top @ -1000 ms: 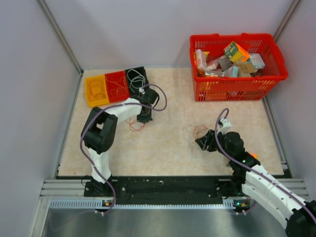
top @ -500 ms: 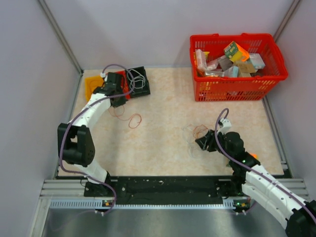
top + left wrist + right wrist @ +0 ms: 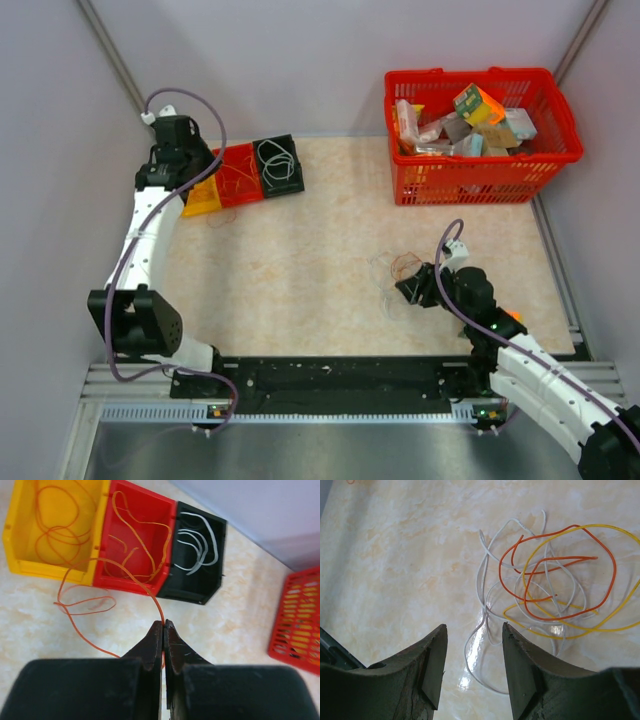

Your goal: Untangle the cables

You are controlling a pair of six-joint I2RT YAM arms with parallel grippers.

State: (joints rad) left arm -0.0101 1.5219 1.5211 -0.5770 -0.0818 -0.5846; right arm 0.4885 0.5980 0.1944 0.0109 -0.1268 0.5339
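Observation:
My left gripper [image 3: 163,625] is shut on a thin orange cable [image 3: 82,602]. The cable arcs up over the front wall of the red bin [image 3: 135,540] and loops on the floor in front of the bins. In the top view the left gripper [image 3: 190,180] is raised over the yellow bin [image 3: 200,197]. My right gripper [image 3: 473,627] is open and empty, low over the floor, just short of a snarl of white, orange and yellow cables [image 3: 545,590]. A white strand lies between its fingertips. The snarl also shows in the top view [image 3: 400,268], by the right gripper [image 3: 405,290].
Three bins stand in a row at the back left: the yellow bin [image 3: 50,525] with orange loops, the red bin with orange strands, and a black bin [image 3: 197,555] with white cables. A red basket [image 3: 480,120] full of packages stands at the back right. Grey walls close in the sides.
My left arm has swung from the middle of the table to the back left, carrying the orange cable off the floor up to the bins. The right arm has not moved.

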